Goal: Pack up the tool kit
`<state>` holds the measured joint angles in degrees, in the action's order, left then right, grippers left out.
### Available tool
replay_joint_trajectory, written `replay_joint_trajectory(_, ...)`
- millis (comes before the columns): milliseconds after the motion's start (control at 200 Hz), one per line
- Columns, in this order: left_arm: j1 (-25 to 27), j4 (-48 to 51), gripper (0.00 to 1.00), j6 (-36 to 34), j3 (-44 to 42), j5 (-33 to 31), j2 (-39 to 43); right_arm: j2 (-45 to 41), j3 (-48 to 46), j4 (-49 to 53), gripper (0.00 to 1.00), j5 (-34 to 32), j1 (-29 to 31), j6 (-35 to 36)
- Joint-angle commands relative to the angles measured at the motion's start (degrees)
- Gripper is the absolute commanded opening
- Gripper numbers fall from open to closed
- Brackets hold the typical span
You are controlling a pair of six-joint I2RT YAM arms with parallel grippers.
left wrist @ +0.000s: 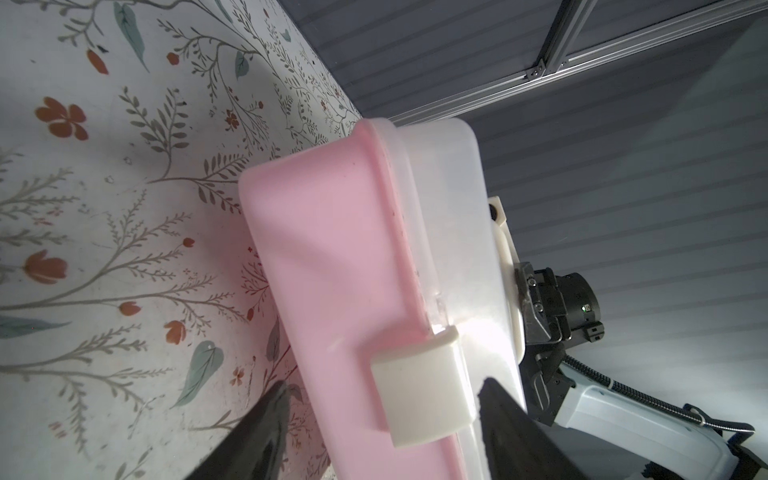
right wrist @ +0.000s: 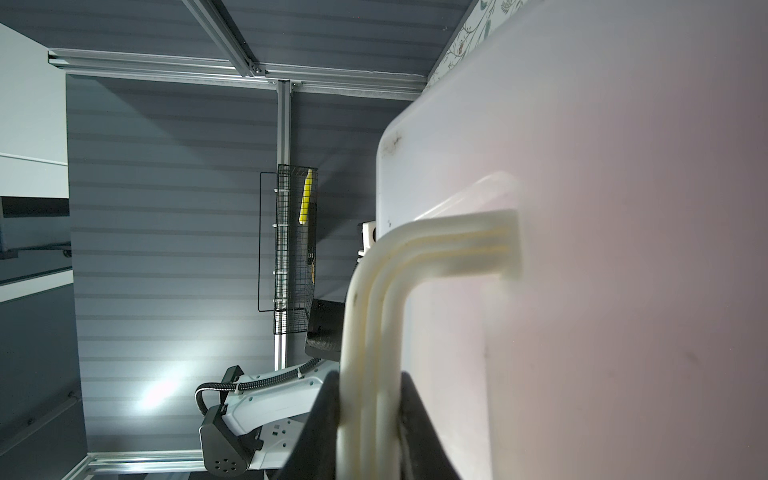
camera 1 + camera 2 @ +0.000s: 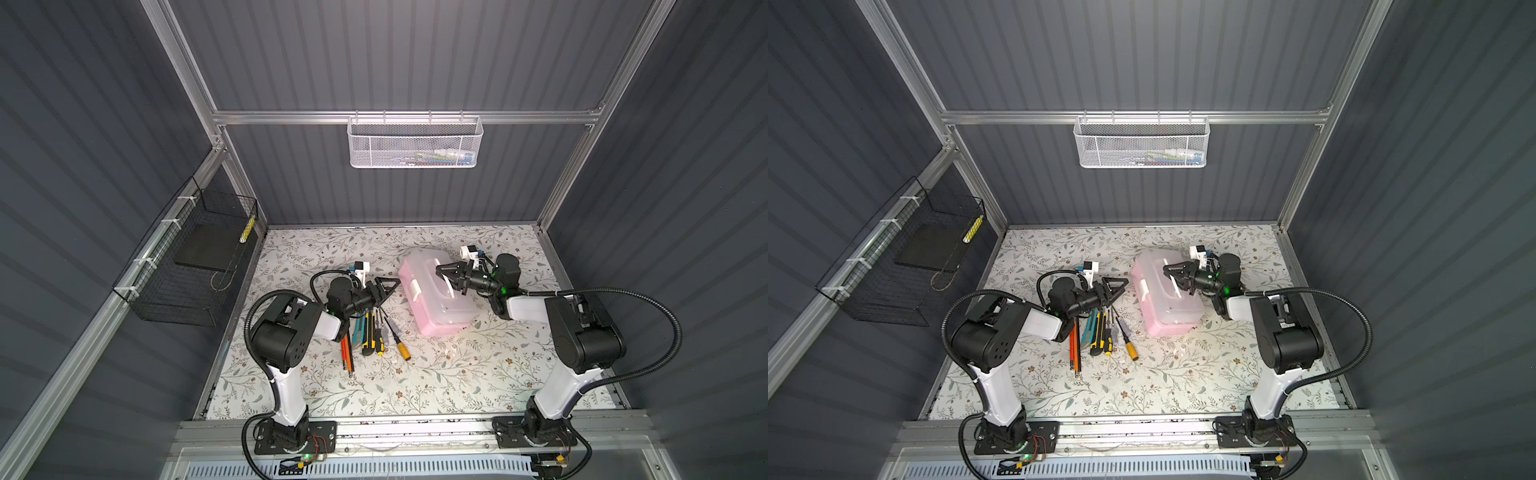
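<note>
Atop pink, frosted-lidded plastic box [image 3: 440,318]: your right gripper [image 3: 444,276] clamps its white C-shaped handle [image 2: 374,316].
At box's latch side: your left gripper [image 3: 392,288] gapes just short of white latch [image 1: 419,390], holding nothing.

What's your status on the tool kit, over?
Right gripper shut on white handle. Left gripper open, just short of the latch. Tool kit box lid down; screwdrivers and knives loose on table beside it. Nothing blocking.

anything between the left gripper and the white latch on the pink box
Nothing visible. The left gripper is open and faces the white latch with only bare space between them. The screwdrivers and knives lie beneath the arm, off that line, and the right gripper grips the handle on the lid.
</note>
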<state>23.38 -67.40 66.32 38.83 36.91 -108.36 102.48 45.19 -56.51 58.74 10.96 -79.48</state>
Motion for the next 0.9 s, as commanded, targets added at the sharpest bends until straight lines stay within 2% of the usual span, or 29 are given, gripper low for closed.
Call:
replay_joint_trajectory(0,1.2,-2.7,0.73,0.8,0.2,1.5,-0.2,1.8,-1.0,1.7,0.00,0.2,-0.3,0.2)
replay_joint_trajectory(355,5.8,-12.5,0.72,6.0,1.5,1.3,-5.7,1.6,-1.3,1.6,0.00,-0.1,-0.2,0.1)
replay_joint_trajectory(505,6.9,-20.1,0.71,9.9,1.3,0.7,-9.3,1.3,-1.3,1.4,0.00,0.0,-0.1,0.0)
replay_joint_trajectory(725,8.3,-20.1,0.71,9.0,3.4,0.7,-9.1,2.6,-1.6,-0.5,0.00,-0.2,0.1,-0.9)
replay_joint_trajectory(895,8.3,-20.2,0.71,9.4,5.3,1.6,-9.3,6.2,-2.5,-8.4,0.00,-0.3,0.2,-5.7)
